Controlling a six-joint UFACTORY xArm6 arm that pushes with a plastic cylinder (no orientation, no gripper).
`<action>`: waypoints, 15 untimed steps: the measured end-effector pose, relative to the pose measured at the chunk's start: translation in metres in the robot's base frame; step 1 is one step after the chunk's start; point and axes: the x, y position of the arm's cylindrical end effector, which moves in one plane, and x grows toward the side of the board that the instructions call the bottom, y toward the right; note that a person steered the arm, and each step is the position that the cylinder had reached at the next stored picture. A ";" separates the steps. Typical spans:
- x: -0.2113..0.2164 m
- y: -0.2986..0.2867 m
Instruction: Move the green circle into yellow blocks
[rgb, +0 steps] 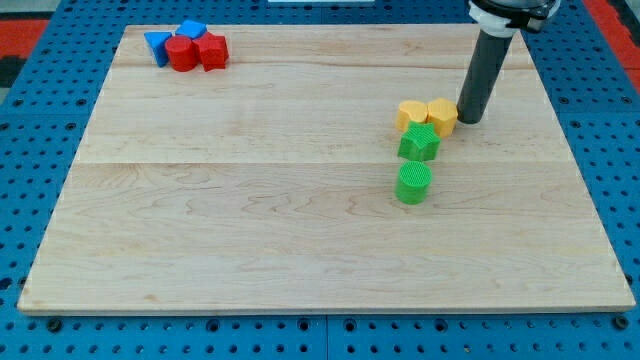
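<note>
The green circle (413, 183) stands right of the board's middle. A second green block (419, 143), star-like in shape, sits just above it, apart by a small gap. Two yellow blocks touch each other above that: a heart-like one (410, 114) on the left and a hexagon-like one (441, 116) on the right; the green star touches their lower edges. My tip (469, 119) is at the right side of the right yellow block, close to or touching it, well above and to the right of the green circle.
A cluster of two red blocks (181, 54) (212, 51) and two blue blocks (157, 44) (192, 30) sits at the board's top left corner. The wooden board (250, 200) lies on a blue perforated table.
</note>
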 end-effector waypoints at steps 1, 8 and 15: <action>0.021 0.018; 0.073 -0.144; -0.042 -0.430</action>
